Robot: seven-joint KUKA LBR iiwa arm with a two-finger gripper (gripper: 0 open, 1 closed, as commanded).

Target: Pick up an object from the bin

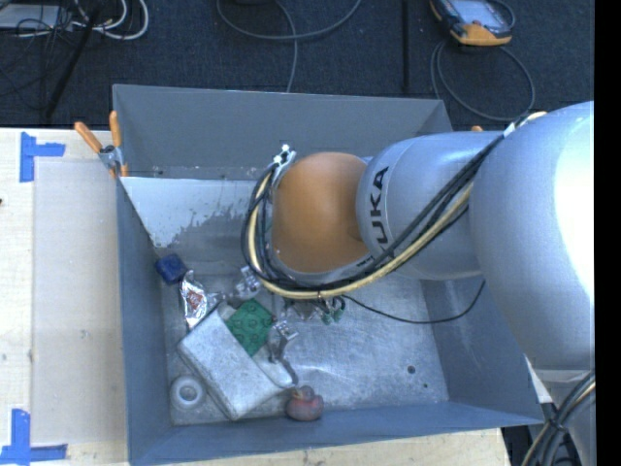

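Though low in bin (388,352) with gripper (278,338) just beside green block (249,324) at white box (225,369) corner, lower left, shows no grasp; cannot tell if open or closed. Leaves gripping and lifting to do.

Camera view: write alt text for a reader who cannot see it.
The robot arm's gripper is down in the grey metal bin, beside a green block and a white flat slab. A blue piece, foil wrapper, white ring and pink lump lie nearby.
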